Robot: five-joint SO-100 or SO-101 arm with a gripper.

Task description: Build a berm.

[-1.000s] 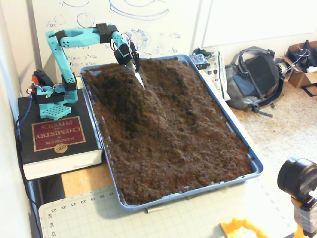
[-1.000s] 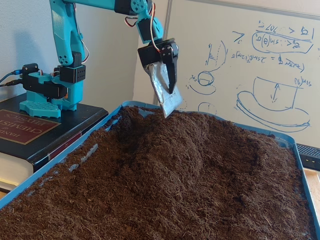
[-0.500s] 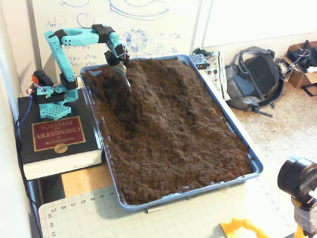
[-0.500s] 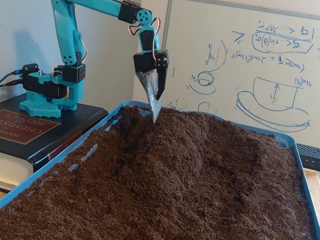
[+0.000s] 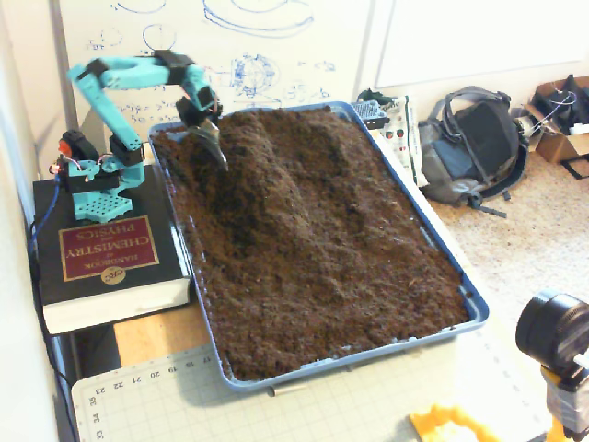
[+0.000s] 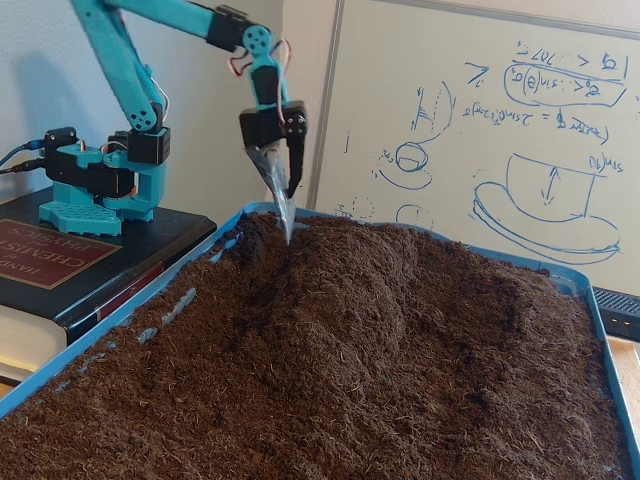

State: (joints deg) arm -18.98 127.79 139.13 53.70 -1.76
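Near the tray's far left corner, hidden parts: the gripper (image 5: 219, 158) tip is pressing against the soil in both fixed views, so its very end is hard to make out.
Cut off: the tray (image 6: 100, 322) is running out of the low fixed view at the bottom and right; a black camera (image 5: 555, 333) is showing only partly at the high view's right edge.
Blur: the whiteboard (image 6: 520, 130) drawings are readable only as blue sketches.
Arm pose: the teal arm (image 6: 130, 45) is standing on a thick book (image 5: 106, 262) beside the tray's left side, rising from its base, bending over at the elbow and pointing the gripper steeply down.
Gripper state: the two blades are lying together into one point, clenched, with nothing visibly held between them.
Berm place: the berm (image 5: 276, 161) is lying in the far half of the tray, just right of the gripper in the high view.
Berm look: it is appearing as a rounded, elongated ridge of loose dark brown soil (image 6: 330, 400), higher than the flatter soil in the near half.
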